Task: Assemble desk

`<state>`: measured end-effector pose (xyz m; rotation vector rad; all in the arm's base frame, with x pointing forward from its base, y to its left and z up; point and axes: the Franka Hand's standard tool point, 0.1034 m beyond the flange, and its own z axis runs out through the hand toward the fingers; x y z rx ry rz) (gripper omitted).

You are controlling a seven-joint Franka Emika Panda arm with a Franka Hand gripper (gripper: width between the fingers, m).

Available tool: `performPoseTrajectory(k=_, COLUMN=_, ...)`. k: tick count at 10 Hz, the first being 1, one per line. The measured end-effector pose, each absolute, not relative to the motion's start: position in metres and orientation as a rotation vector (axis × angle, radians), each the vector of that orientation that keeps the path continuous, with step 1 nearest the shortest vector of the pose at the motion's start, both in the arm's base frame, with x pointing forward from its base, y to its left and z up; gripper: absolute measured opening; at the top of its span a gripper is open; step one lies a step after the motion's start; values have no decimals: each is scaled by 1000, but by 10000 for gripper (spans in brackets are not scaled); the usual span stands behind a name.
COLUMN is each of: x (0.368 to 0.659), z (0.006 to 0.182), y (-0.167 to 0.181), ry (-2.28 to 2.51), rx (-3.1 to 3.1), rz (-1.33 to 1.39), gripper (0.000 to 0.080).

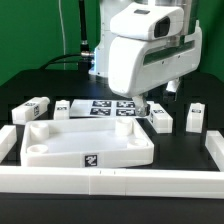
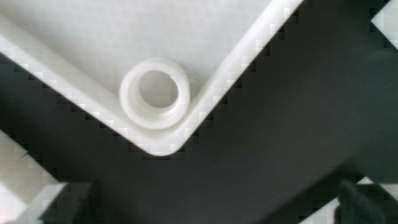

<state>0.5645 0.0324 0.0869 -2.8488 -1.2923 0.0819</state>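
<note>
1. Desk tabletop, a white plastic tray-like rectangle, lies flat on the black table, just behind the long white border rail. No legs are fitted yet.
2. The robot arm hangs over the tabletop's far corner on the exterior view's right, with the jaws wide apart and holding nothing.
3. The wrist view looks straight down on that corner: the raised rim and a round white socket ring.
4. One white block leg lies just beside this corner, and another white block leg lies further toward the exterior view's right.
5. The danger, as I judge it: if the arm descends off-line, one jaw lands on the rim instead of astride it, shoving or tipping the light tray.
6. A skidding tabletop could also knock that nearby leg askew.
</note>
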Motion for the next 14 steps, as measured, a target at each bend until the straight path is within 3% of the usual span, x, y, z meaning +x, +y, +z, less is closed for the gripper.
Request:
performPoseTrajectory(k=6, x=563, z=86, y=31, ry=-1311, rx=-2839, rz=86, gripper=649)
performPoseTrajectory(k=9, x=535, z=70, y=-9, ry=-1821, rx=-2535, rz=70, gripper=649)
performPoseTrajectory(k=14, x=532, z=67, y=-18, ry=-2172, rx=-2229, rz=73, gripper=649)
